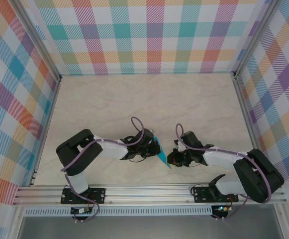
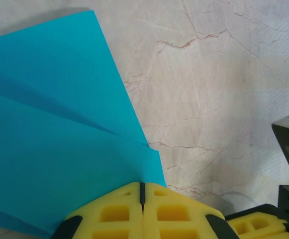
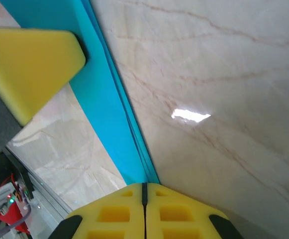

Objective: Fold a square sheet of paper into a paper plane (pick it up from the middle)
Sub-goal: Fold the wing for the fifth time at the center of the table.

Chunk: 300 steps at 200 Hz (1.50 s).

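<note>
Closest to me, the left gripper (image 2: 142,188) has its jaws pinched tight on the paper plane (image 2: 49,149) (teal, creased). My right gripper (image 3: 144,189) is clamped on its folded edge too; it spans the gap between both arms near the table (image 1: 134,99) front.

White-and-black arms (image 1: 107,147) with purple cables (image 1: 140,125) and yellow gripper pads (image 2: 115,215)
</note>
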Motion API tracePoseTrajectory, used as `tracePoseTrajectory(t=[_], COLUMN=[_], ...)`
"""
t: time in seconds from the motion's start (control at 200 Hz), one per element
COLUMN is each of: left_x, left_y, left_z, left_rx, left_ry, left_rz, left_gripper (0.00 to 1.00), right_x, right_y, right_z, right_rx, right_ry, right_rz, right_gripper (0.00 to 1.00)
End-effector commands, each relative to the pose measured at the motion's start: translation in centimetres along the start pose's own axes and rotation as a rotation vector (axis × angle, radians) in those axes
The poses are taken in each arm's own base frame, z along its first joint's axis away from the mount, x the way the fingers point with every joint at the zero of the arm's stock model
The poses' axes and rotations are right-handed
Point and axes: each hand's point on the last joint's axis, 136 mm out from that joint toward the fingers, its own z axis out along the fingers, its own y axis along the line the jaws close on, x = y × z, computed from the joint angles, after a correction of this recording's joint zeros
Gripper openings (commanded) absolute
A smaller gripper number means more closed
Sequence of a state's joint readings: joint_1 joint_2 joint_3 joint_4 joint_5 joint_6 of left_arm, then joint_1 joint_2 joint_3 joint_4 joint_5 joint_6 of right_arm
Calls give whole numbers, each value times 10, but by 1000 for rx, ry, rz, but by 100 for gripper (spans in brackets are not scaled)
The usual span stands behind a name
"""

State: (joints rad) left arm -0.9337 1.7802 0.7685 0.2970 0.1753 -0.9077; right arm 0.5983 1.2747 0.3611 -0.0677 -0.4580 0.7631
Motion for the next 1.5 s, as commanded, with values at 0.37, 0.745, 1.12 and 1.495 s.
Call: tracePoseTrajectory(t=[0.37, 0.745, 1.12, 1.495], left_x=[9, 10, 11, 7], left_y=[16, 17, 17, 25], left_z=[8, 9, 9, 8], left_rx=[-78, -81, -82, -100], left_ry=[46, 54, 57, 47], left_rz=[-6, 1, 5, -5], left_gripper=[4, 3, 4, 3], right_x=[12, 4, 12, 22], right_y=[28, 1, -23, -36], right_z=[-8, 0, 5, -1], right_rx=[75, 147, 131, 117], right_ry=[78, 54, 89, 78], right_rz=[-215, -133, -19, 48], right_gripper=[9, 9, 10, 10])
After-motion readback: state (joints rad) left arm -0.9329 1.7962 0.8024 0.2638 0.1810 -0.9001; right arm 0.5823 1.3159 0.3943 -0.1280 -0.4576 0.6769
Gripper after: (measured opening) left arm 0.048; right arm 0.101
